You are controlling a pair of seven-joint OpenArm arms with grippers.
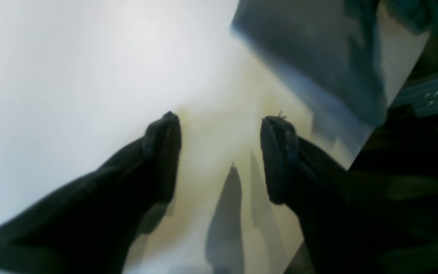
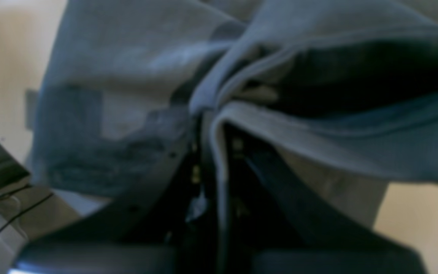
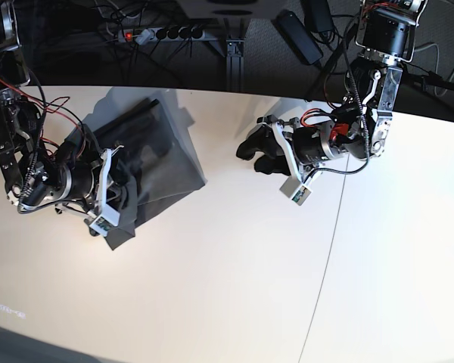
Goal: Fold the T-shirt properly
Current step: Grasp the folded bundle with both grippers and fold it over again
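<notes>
Mid-fold: right gripper [image 3: 121, 178] clamped on T-shirt [image 3: 163, 151], bunched at ten o'clock on tabletop [image 3: 234, 280]; left gripper [image 3: 259, 155] spread empty, well apart. Probably called for drawing cloth over next

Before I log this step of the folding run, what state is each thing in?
T-shirt: partly folded, bunched at one edge, lying on the table.
Right gripper: shut on the T-shirt's edge.
Left gripper: open, empty, over bare table, apart from the T-shirt.
</notes>
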